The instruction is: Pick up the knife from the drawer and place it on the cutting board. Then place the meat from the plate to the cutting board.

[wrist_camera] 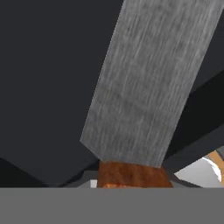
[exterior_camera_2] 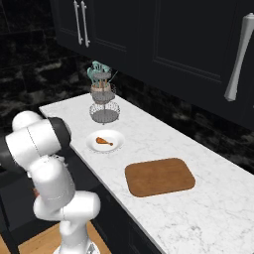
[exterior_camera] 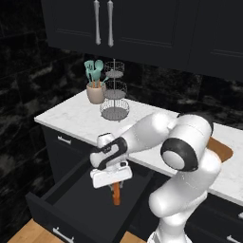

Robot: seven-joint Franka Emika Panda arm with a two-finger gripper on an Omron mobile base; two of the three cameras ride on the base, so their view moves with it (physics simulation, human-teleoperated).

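- Knife [exterior_camera: 116, 193] hangs from my gripper [exterior_camera: 115, 183] over the open drawer [exterior_camera: 71, 199]; in the hand view its grey blade runs up from the orange-brown handle.
- My fingers are clamped on the knife's handle, so the pick looks made.
- Cutting board [exterior_camera_2: 159, 176] on the counter carries nothing yet.
- Meat [exterior_camera_2: 103, 141] lies on the white plate [exterior_camera_2: 116, 136], just beside the board.
- 2 placements are left, as I judge it: knife, then meat.
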